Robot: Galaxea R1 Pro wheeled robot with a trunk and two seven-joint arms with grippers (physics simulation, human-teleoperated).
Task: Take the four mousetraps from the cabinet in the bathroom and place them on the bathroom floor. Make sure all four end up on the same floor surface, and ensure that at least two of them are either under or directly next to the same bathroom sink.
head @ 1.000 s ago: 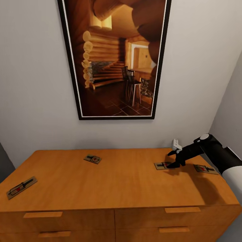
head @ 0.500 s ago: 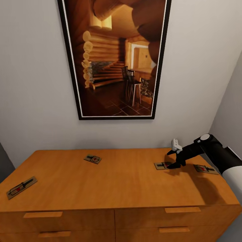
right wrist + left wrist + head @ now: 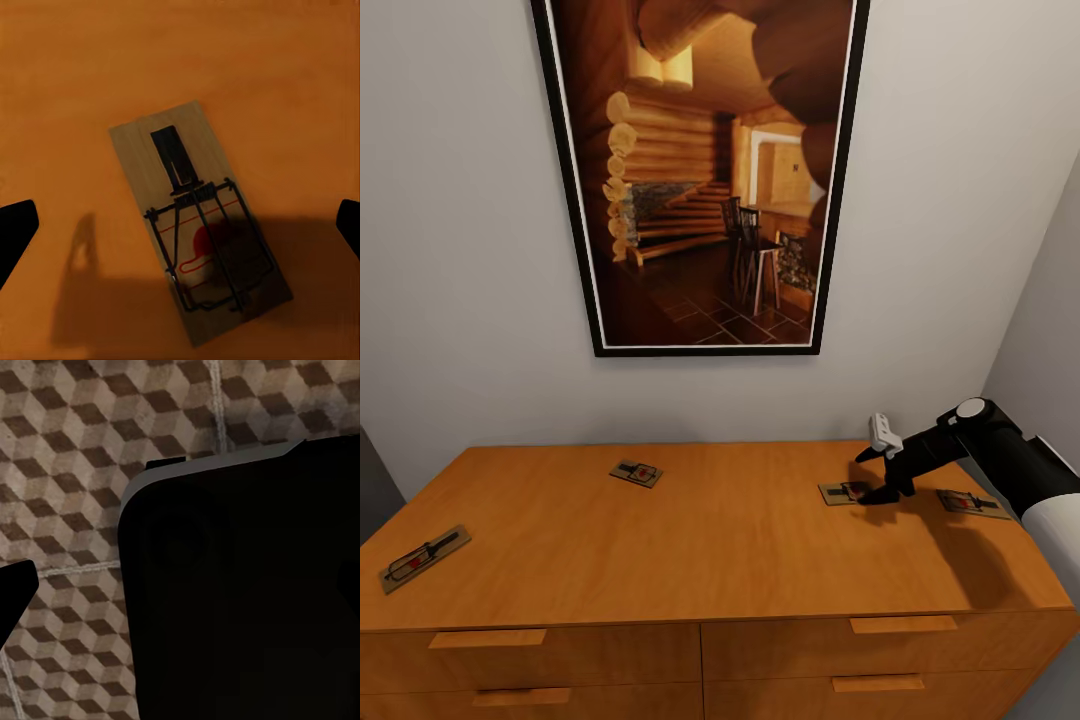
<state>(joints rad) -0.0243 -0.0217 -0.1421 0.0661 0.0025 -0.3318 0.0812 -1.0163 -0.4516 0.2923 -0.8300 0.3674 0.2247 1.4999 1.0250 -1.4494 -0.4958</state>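
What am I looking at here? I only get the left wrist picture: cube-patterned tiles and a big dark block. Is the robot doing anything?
Observer: Yes, with its other arm. In the head view the right gripper is down over a mousetrap on an orange-brown cabinet.
Operator: Has it grabbed the trap?
Observer: Not yet. In the right wrist view the trap lies flat on the wood, and the two fingertips stand wide apart on either side of it.
Operator: Is that the only trap?
Observer: No, four lie on the cabinet top: one just right of the gripper, one near the back, one at the left edge.
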